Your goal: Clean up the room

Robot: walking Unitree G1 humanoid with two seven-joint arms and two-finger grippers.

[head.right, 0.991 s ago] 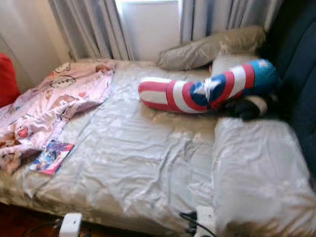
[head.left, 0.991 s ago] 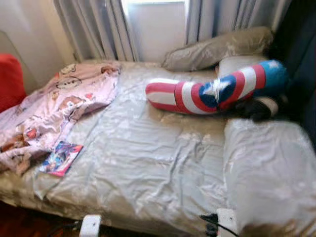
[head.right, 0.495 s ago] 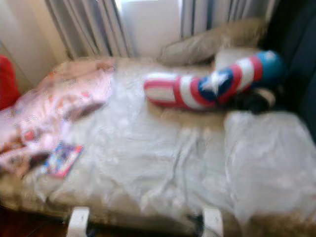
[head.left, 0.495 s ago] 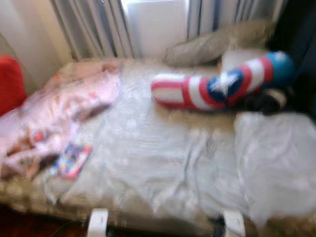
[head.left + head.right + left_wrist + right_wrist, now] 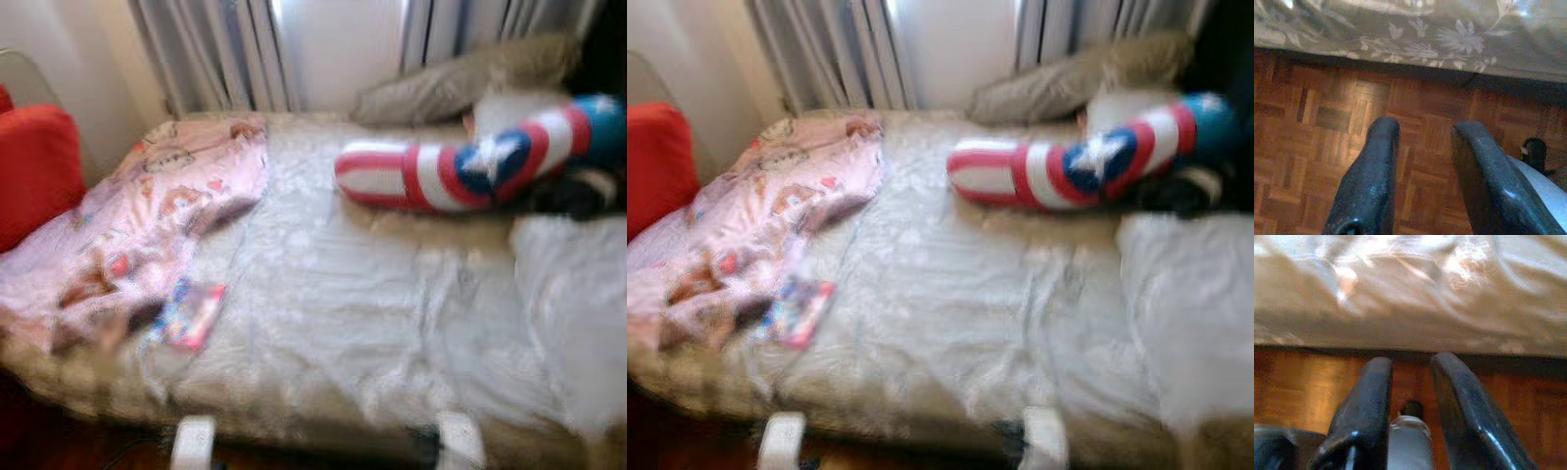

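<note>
So the bed [image 5: 372, 323] has a wrinkled grey sheet and it's all a bit blurry. A pink cartoon-print blanket [image 5: 147, 225] is bunched up along the left edge, running from the far left corner down toward the near left corner. A small colourful booklet [image 5: 188, 315] lies on the sheet just beside the blanket's lower end, near the front edge. Up at the far right there's a long red, white and blue striped bolster pillow [image 5: 470, 171] with a star on it, curving toward the right edge, and a grey pillow [image 5: 441, 83] sits behind it against the curtains [image 5: 225, 49]. Something dark sits by the bolster's right end, can't tell what. A red cushion [image 5: 34, 166] is off the bed's left side.

Both arms hang low by the front edge over the parquet floor [image 5: 1317, 122]. Left pincer [image 5: 1422, 139] is released, fingers apart, holding nothing. Right pincer [image 5: 1410, 377] is also released and empty.
</note>
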